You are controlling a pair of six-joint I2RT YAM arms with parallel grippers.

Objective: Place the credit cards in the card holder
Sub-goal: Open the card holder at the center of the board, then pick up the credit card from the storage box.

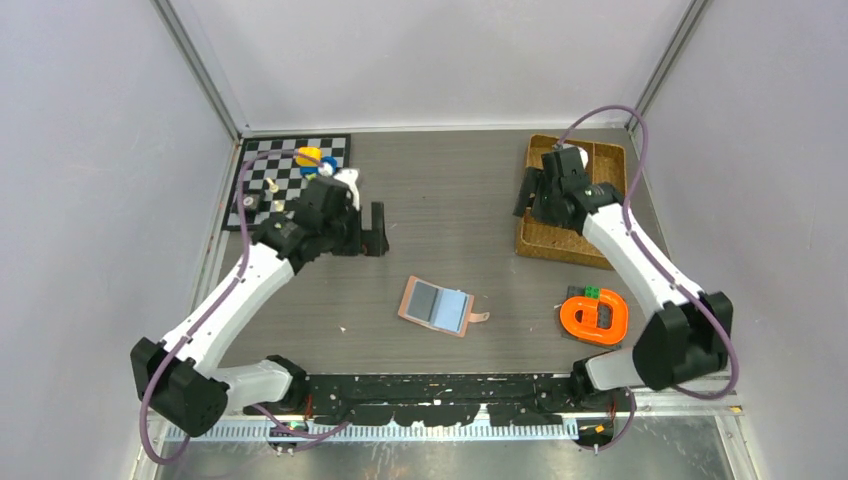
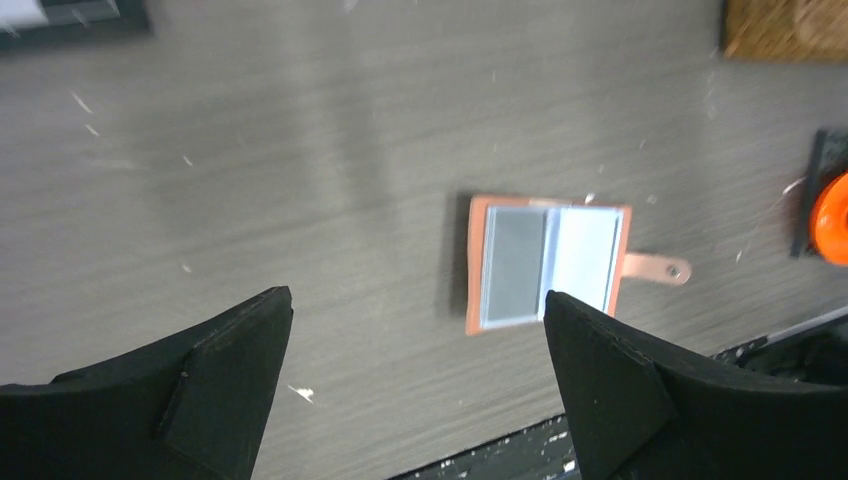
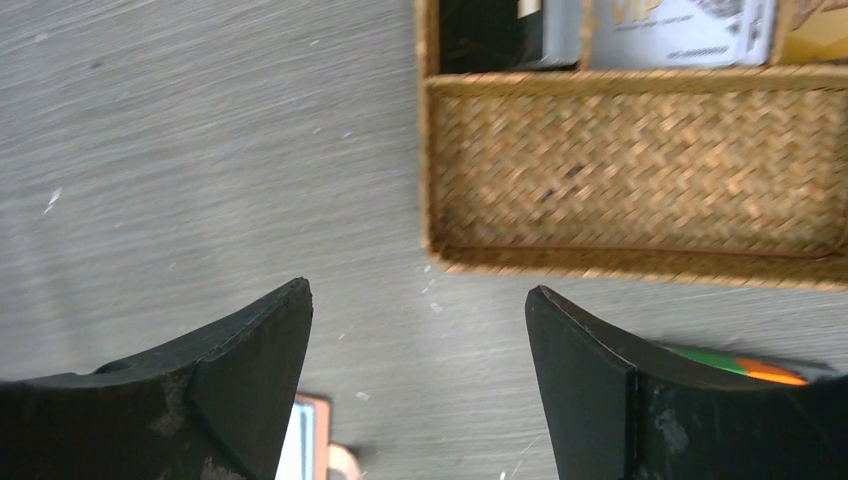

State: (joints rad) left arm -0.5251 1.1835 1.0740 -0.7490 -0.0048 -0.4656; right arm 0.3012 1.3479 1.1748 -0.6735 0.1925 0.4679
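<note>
Left gripper [image 2: 415, 298] gapes empty above the table [image 2: 250, 150]; the open wallet [image 2: 545, 262], plastic sleeves [image 2: 513, 262] showing in it, lies just ahead of one fingertip. Right gripper [image 3: 418, 290], also spread and empty, hovers beside the tray [image 3: 630, 160]; cards sit in its far compartment.

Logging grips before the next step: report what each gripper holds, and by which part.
Nothing is held. Left gripper and right gripper both stand open and empty.

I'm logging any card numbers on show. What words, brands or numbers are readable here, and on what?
Nothing reads clearly.
Pale card in the wicker tray: printed lines, too blurred and cropped to read.
Plastic sleeves in the pink wallet: no print visible.
</note>
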